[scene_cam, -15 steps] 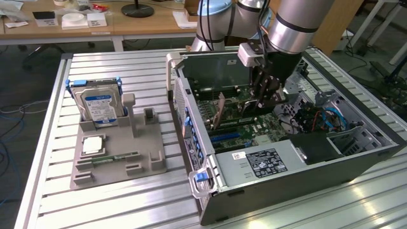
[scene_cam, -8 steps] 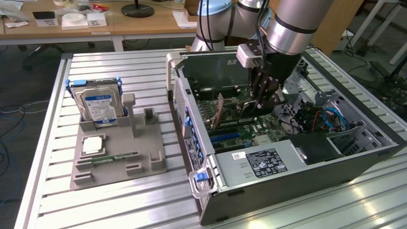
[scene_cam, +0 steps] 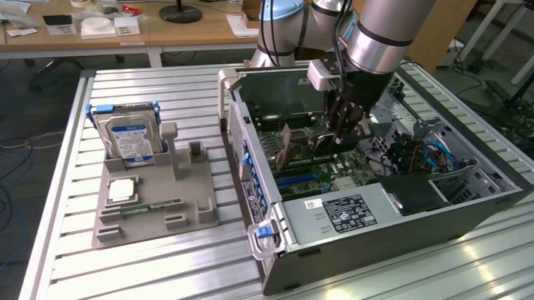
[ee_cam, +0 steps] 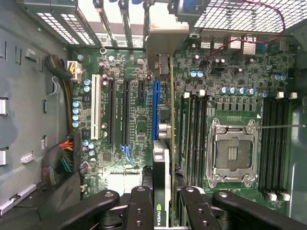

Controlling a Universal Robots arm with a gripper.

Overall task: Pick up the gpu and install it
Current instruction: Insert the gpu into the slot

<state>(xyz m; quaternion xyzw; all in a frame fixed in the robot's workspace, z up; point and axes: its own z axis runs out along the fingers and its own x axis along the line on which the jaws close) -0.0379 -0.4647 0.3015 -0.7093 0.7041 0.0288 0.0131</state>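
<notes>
My gripper is shut on the gpu, a thin black card seen edge-on with a logo showing between the two black fingers. The card runs along the motherboard right beside the long blue slot. Its pale metal bracket reaches the case's vented rear wall. In the exterior view the gripper is reaching down inside the open computer case, with the gpu below it. I cannot tell whether the card's edge sits in the slot.
A grey fixture on the slatted table at the exterior view's left holds a silver hard drive, a chip and a green memory stick. The empty processor socket, memory slots and cable bundles surround the card.
</notes>
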